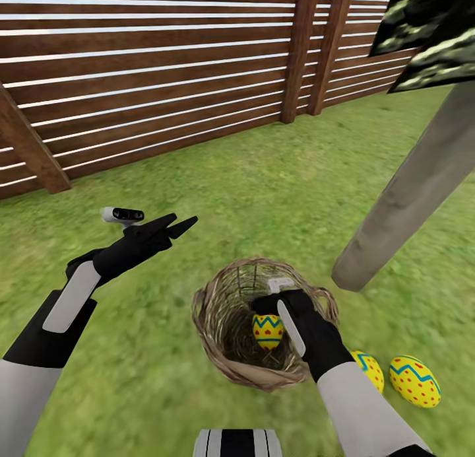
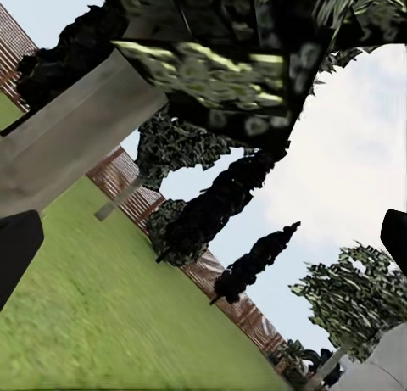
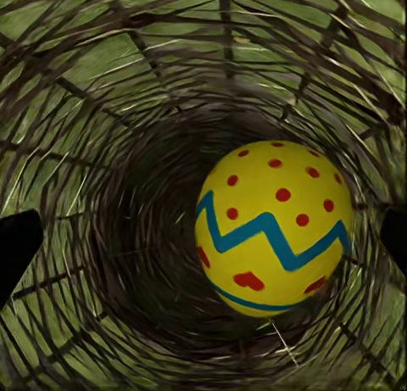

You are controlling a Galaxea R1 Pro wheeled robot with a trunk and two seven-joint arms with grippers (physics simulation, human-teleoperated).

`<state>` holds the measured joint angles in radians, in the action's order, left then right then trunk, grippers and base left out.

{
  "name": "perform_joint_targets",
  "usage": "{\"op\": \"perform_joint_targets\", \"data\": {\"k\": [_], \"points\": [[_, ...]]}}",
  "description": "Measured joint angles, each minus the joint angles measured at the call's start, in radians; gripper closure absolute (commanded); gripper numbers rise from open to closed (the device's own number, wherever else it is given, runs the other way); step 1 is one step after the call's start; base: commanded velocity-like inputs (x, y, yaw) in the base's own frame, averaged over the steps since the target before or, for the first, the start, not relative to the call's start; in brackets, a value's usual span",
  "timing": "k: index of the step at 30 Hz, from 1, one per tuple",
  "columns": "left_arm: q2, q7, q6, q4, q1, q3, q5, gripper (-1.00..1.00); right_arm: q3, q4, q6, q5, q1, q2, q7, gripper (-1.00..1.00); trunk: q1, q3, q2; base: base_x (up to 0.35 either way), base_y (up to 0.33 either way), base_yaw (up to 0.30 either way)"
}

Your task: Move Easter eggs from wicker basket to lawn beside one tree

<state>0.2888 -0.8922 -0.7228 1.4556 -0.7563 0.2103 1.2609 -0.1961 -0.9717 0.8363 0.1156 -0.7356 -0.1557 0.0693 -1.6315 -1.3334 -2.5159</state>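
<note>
The wicker basket [image 1: 212, 305] stands on the lawn [image 1: 218, 179] just ahead of me. One yellow Easter egg [image 1: 267, 330] with a blue zigzag lies inside it. My right gripper [image 1: 266, 306] reaches down into the basket, open, just above that egg. In the right wrist view the egg [image 3: 273, 226] rests on the woven wall [image 3: 102, 111], between the spread fingers [image 3: 17, 248] and untouched. Two more eggs [image 1: 369, 371] [image 1: 414, 381] lie on the grass at the right, near the pale tree trunk [image 1: 409, 186]. My left gripper [image 1: 177, 224] hovers open over the lawn to the basket's left, holding nothing.
A brown slat fence [image 1: 165, 80] runs across the back. The tree's dark canopy [image 1: 429, 28] hangs at the upper right. The left wrist view looks past the same trunk [image 2: 68, 145] toward black cypress-shaped trees [image 2: 220, 204] and the fence. Open grass lies left of the basket.
</note>
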Motion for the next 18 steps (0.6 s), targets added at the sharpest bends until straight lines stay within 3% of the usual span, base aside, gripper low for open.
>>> {"op": "perform_joint_targets", "data": {"k": [5,11,18], "points": [[0.000,0.000,0.000,0.000,0.000,0.000,0.000,-1.00,0.002,0.007,-0.002,0.000,0.000,-0.001,0.055,-1.00,0.000,0.002,0.000,0.000,0.000,-0.223],[0.000,0.000,0.000,0.000,0.001,0.000,0.001,-1.00,0.000,0.038,-0.006,0.001,0.003,-0.001,0.078,-1.00,0.000,0.002,0.000,0.000,0.017,-0.025],[-0.001,0.001,0.000,0.000,0.000,0.000,0.000,-1.00,-0.001,0.080,-0.063,-0.002,0.003,-0.002,0.080,-1.00,0.000,0.002,0.000,0.000,0.222,-0.001]]}}
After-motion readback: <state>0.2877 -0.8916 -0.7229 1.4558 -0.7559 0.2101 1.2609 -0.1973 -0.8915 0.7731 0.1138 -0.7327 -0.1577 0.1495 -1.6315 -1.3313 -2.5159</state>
